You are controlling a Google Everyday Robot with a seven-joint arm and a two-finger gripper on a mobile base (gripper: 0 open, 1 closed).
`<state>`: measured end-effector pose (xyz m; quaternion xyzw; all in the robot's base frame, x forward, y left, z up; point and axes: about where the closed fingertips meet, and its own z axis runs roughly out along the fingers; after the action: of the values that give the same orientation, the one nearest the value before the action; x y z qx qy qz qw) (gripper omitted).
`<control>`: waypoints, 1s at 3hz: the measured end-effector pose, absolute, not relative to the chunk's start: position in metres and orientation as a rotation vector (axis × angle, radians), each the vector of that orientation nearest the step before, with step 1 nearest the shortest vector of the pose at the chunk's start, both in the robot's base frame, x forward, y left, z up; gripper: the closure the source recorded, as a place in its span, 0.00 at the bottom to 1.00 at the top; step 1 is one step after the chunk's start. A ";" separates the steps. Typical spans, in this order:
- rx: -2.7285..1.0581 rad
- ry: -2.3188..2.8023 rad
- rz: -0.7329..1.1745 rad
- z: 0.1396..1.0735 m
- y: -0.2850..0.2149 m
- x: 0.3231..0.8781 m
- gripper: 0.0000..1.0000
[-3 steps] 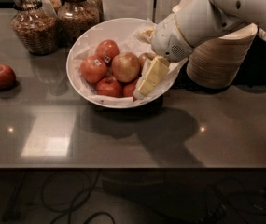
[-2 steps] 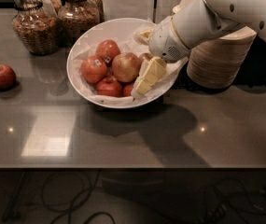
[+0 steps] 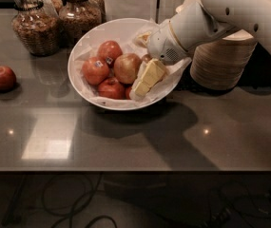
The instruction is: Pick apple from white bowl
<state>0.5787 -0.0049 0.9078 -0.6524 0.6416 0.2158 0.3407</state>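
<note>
Camera view | claw (image 3: 146,80) in white bowl (image 3: 118,30) on table (image 3: 125,141), touching or just beside the apples (image 3: 128,68) | cannot tell if claw is apart or together | apples: hard, smooth, round, may slip; grab one by its fat middle.

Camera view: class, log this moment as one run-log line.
phase: reach | pincer: inside white bowl, right of apple pile | apple pile: none lifted | spare apple: on counter, far left
</note>
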 end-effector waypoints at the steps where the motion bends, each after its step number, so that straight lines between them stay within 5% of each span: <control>1: -1.698 1.670 0.561 0.908 -0.005 0.579 0.19; 3: -1.698 1.669 0.562 0.908 -0.005 0.579 0.66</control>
<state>0.5787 -0.0048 0.9078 -0.6525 0.6416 0.2158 0.3406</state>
